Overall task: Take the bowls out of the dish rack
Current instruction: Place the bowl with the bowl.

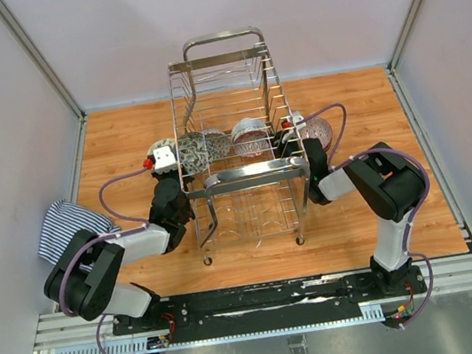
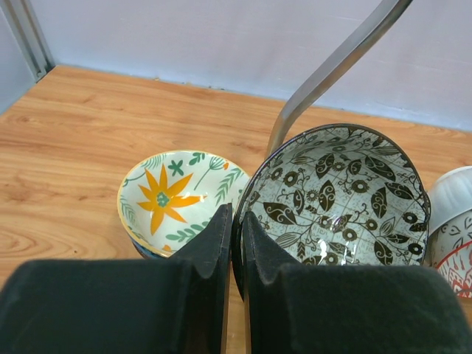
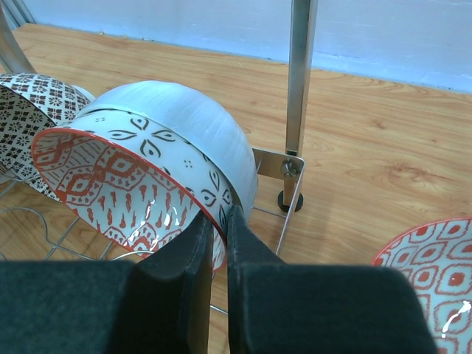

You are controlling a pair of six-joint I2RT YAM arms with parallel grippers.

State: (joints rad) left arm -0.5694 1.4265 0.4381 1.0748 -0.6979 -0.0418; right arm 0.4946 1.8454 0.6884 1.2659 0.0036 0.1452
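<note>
The chrome dish rack point(image 1: 240, 176) stands mid-table. My left gripper point(image 2: 236, 214) is shut on the rim of a dark leaf-patterned bowl point(image 2: 343, 195), which is tilted at the rack's left side point(image 1: 194, 150). My right gripper point(image 3: 220, 214) is shut on the rim of a red-patterned bowl with a white outside point(image 3: 140, 177), which is tilted in the rack's right part point(image 1: 250, 136). A black-and-white patterned bowl point(image 3: 33, 110) sits to its left in the rack. In the top view the left gripper point(image 1: 178, 159) and the right gripper point(image 1: 279, 140) reach in from opposite sides.
A yellow-flower bowl point(image 2: 177, 195) sits on the table just left of the rack, stacked on another. A red-patterned bowl point(image 3: 435, 273) sits on the table to the right of the rack point(image 1: 319, 132). A rack post point(image 3: 299, 81) stands beside the right gripper. A striped cloth point(image 1: 68, 223) lies at the left edge.
</note>
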